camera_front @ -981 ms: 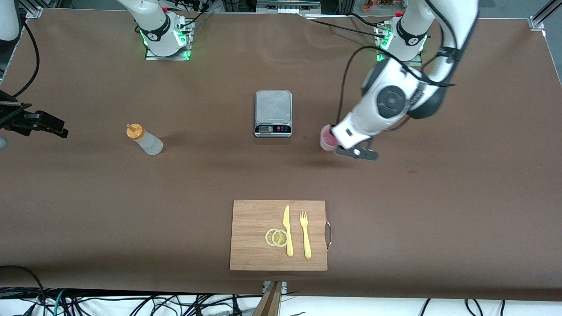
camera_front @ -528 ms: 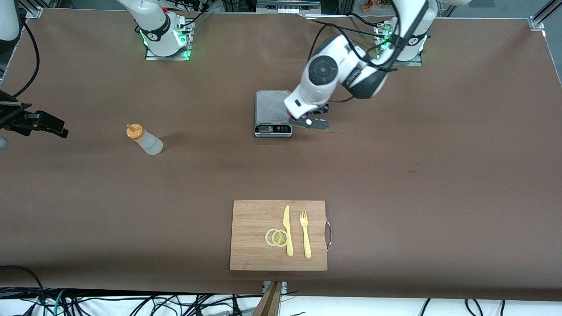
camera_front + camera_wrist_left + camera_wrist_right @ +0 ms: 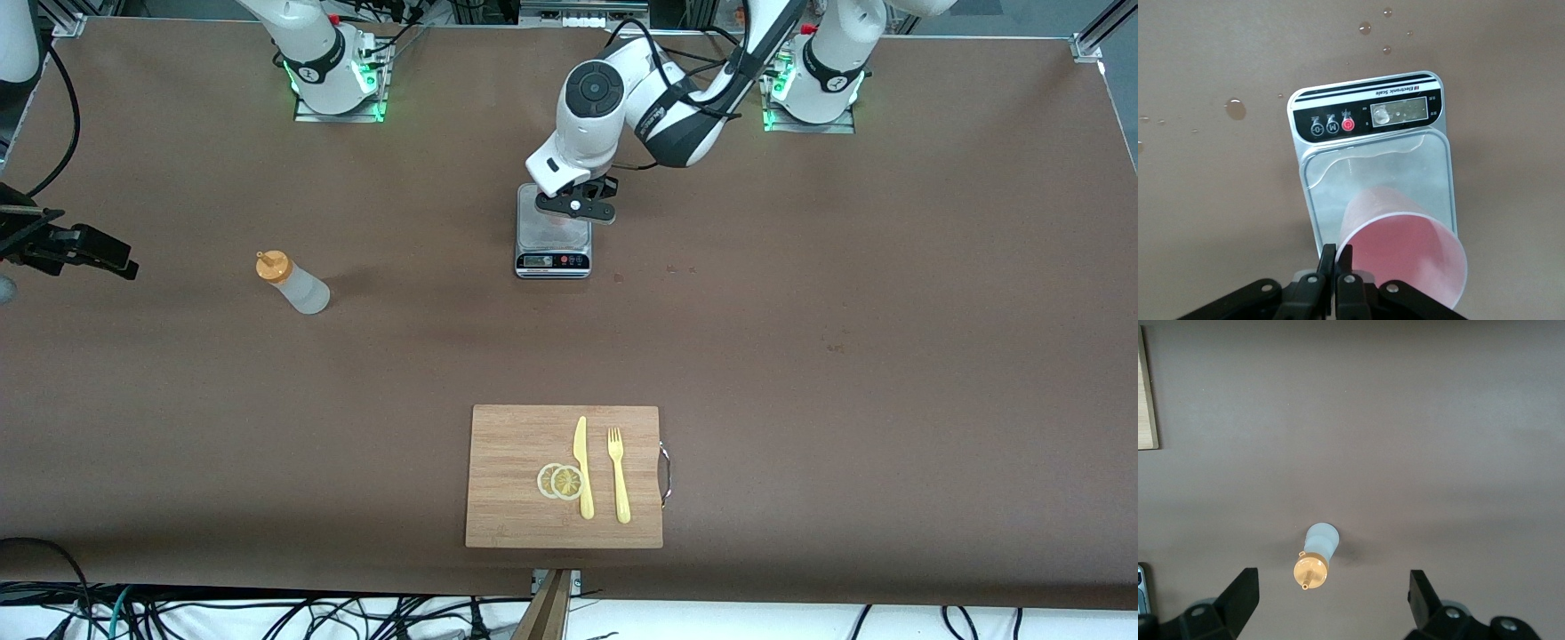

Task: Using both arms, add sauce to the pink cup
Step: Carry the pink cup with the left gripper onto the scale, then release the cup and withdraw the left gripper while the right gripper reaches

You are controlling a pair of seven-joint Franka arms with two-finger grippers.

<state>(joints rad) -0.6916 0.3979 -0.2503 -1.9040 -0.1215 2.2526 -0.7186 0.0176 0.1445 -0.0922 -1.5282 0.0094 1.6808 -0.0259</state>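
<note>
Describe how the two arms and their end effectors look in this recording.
Both arms are white, rounded, jointed segments with dark grey joint discs and black bands. Their bases glow green and black cables trail along them. The left end effector is black with silver screws. The right end effector has two black angular fingers.

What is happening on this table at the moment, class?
The left gripper has its fingers shut on the rim of the pink cup and holds it over the scale. The right gripper waits open above the sauce bottle, which stands untouched toward the right arm's end of the table. Nearer the front camera, a cutting board carries lemon slices, a knife and a fork.
</note>
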